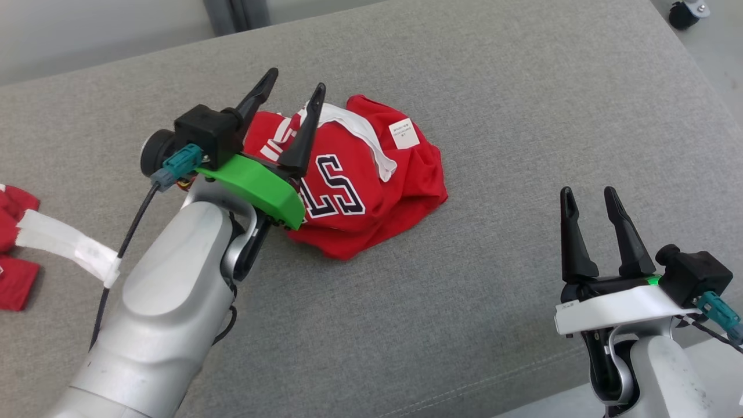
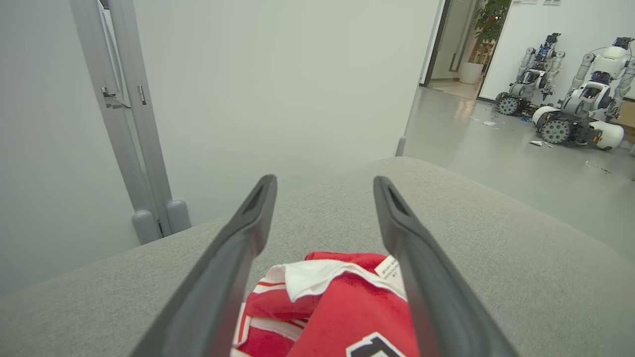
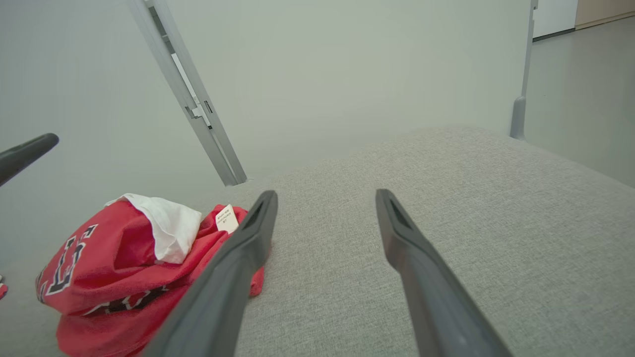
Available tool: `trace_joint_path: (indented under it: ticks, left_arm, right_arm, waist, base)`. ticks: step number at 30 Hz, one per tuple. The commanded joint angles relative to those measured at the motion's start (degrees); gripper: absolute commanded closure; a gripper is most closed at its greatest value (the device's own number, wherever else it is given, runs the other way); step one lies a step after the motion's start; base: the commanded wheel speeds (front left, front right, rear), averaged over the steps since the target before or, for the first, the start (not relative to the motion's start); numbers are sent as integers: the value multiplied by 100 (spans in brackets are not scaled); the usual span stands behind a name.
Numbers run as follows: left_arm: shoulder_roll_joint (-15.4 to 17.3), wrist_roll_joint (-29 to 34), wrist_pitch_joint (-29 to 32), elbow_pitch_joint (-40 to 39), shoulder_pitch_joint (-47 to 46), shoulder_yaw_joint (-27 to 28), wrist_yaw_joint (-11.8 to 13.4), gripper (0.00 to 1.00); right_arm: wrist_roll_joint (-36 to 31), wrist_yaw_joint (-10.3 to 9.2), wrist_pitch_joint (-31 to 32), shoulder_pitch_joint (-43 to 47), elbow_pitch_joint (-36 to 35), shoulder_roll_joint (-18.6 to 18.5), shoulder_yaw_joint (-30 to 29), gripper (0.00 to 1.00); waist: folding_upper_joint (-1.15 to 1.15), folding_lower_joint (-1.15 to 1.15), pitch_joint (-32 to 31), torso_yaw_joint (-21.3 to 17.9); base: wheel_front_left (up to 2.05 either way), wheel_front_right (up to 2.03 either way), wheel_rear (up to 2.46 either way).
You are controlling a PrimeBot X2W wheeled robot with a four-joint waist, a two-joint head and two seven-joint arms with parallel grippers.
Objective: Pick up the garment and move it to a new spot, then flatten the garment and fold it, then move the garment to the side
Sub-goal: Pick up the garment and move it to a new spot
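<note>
The garment (image 1: pixel 371 186) is a red jersey with white trim and dark lettering, lying crumpled in a heap on the grey cushion (image 1: pixel 464 319). My left gripper (image 1: pixel 293 90) hovers just above the heap's left side, open, with nothing between its fingers. In the left wrist view the garment (image 2: pixel 327 302) lies below and between the spread fingers (image 2: pixel 248 218). My right gripper (image 1: pixel 592 197) stands open over bare cushion at the lower right, well clear of the heap. The right wrist view has the garment (image 3: pixel 119 267) at its left, beyond the gripper (image 3: pixel 325 198).
Another red and white cloth (image 1: pixel 23 249) lies at the cushion's left edge. The cushion's right edge drops to the floor, where a caster (image 1: pixel 688 13) stands. A pale wall and metal frame (image 2: pixel 124 124) rise behind the cushion. Other robots (image 2: pixel 570 99) are parked across the room.
</note>
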Motion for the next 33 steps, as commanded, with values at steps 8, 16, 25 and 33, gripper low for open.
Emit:
trace_joint_path:
  ticks: [8,16,25,33]
  left_arm:
    - [429,135,-86,-579,735,594,268,0]
    - [519,485,-83,-1346,1780,1482,417,0]
    - [347,1000,-83,-1855,2960,2362,354,0]
    - [161,1325,-84,-2053,3706,2835,176,0]
  right_arm:
    - [-197,0,-18,184,-26,-11,-29,0]
    - [-280,-1,-18,292,-21,-12,-76,0]
    - [-380,-1,-18,399,27,-12,-46,0]
    - [-437,-1,-18,508,71,-12,-26,0]
  waist:
    - [0,0,-506,682]
    - [0,0,-655,1116]
    - [0,0,-868,1383]
    - [0,0,-1057,1469]
  base:
    - [0,0,0]
    - [0,0,0]
    - [0,0,0]
    - [0,0,0]
